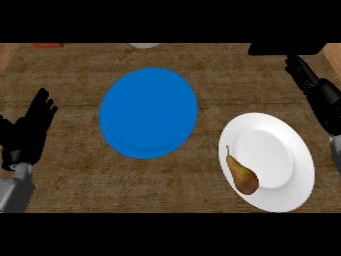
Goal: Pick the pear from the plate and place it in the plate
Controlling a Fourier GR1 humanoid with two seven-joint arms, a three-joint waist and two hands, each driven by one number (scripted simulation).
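Note:
A brown pear (pixel 242 175) lies on the left part of a white plate (pixel 287 150) at the lower right of the wooden counter. A blue plate (pixel 148 113) with nothing on it sits in the middle. My right hand (pixel 328 100) hovers at the right edge, above and to the right of the white plate, with fingers stretched toward the far side, holding nothing. My left hand (pixel 25 127) rests open at the left edge, fingers up, well apart from both plates.
At the counter's far edge a red object (pixel 47 45) and a pale round object (pixel 144 45) show only partly. Lighter wood strips run along the left and right sides.

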